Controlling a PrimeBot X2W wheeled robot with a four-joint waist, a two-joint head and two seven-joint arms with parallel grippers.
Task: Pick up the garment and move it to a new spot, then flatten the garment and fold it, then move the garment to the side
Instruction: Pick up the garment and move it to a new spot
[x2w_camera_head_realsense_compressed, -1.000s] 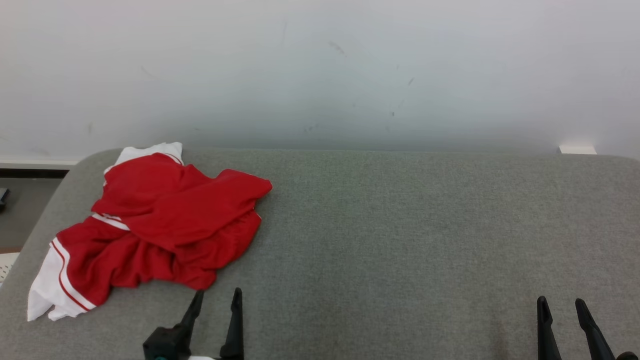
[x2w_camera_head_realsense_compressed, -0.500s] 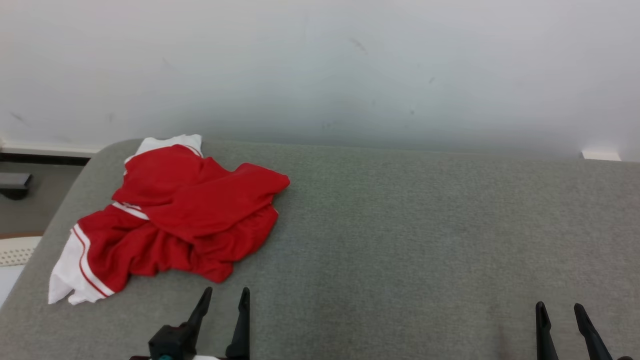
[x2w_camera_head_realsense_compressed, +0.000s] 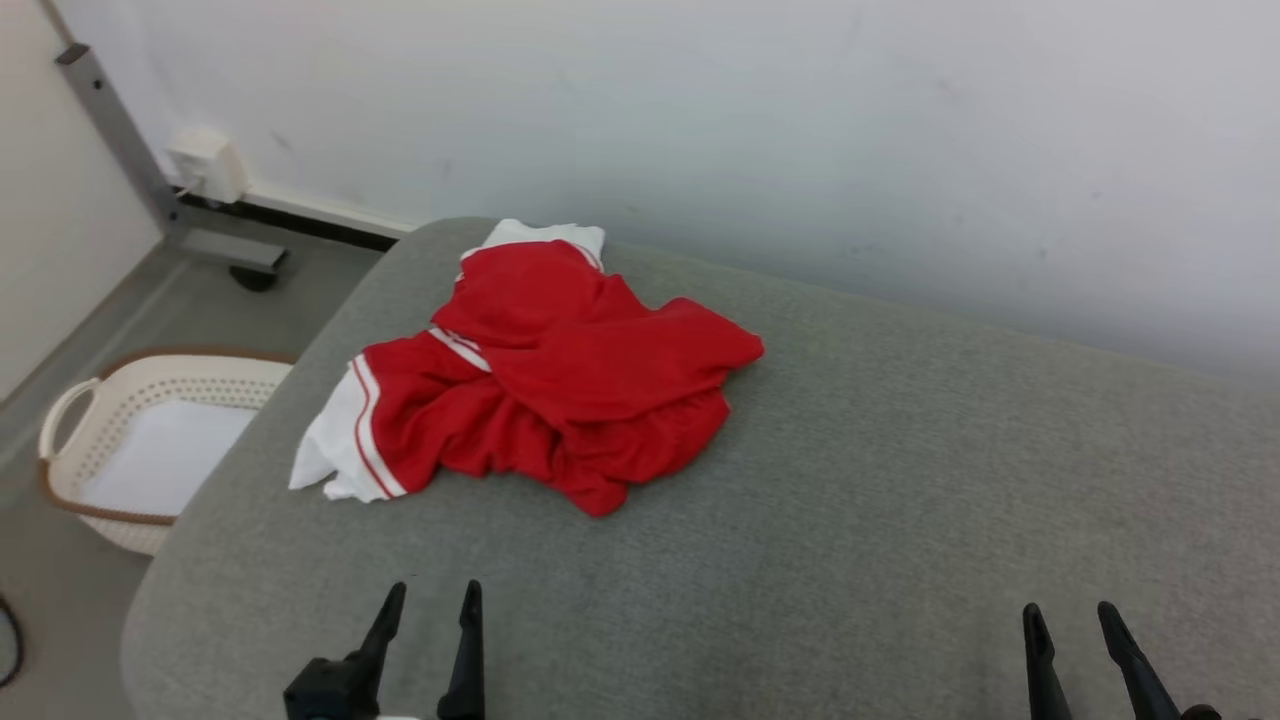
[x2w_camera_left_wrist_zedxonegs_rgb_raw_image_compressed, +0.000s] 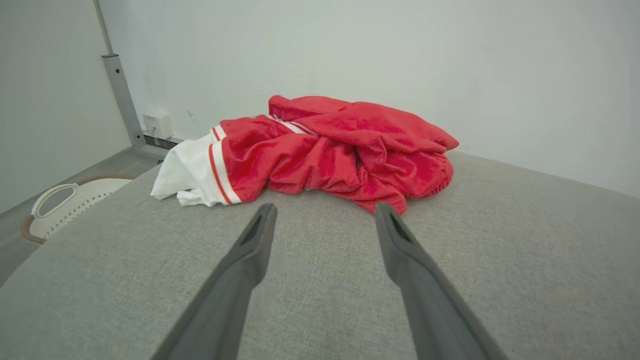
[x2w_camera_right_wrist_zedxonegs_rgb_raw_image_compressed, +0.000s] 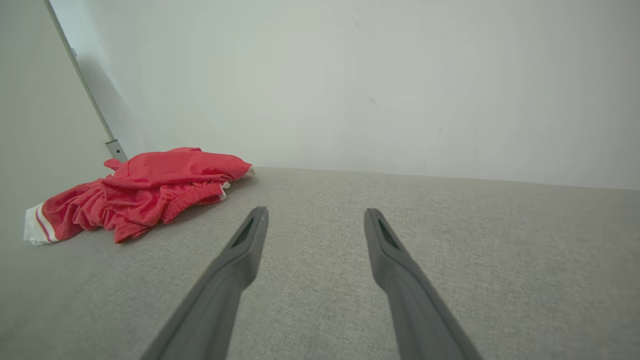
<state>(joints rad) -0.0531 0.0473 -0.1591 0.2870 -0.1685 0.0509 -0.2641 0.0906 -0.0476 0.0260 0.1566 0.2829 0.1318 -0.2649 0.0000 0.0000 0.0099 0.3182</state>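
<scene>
A crumpled red garment (x2w_camera_head_realsense_compressed: 570, 380) with white trim lies in a heap on the grey fabric table (x2w_camera_head_realsense_compressed: 900, 480), toward its far left corner. My left gripper (x2w_camera_head_realsense_compressed: 432, 598) hovers open near the table's front edge, a short way in front of the heap, nothing between its fingers. In the left wrist view the garment (x2w_camera_left_wrist_zedxonegs_rgb_raw_image_compressed: 330, 150) lies just beyond the open left gripper (x2w_camera_left_wrist_zedxonegs_rgb_raw_image_compressed: 325, 210). My right gripper (x2w_camera_head_realsense_compressed: 1068, 612) stands open at the lower right, far from the cloth. The right wrist view has the garment (x2w_camera_right_wrist_zedxonegs_rgb_raw_image_compressed: 145, 195) off to the left of the open right gripper (x2w_camera_right_wrist_zedxonegs_rgb_raw_image_compressed: 315, 212).
A cream laundry basket (x2w_camera_head_realsense_compressed: 110, 440) sits on the floor left of the table. A grey metal post (x2w_camera_head_realsense_compressed: 130, 150) and a white wall socket (x2w_camera_head_realsense_compressed: 205, 165) stand by the wall behind it. The table's right half is bare grey fabric.
The head camera has turned left, so the garment sits nearer the picture's middle and the basket and post have come into view. The garment itself has not moved; both grippers remain open.
</scene>
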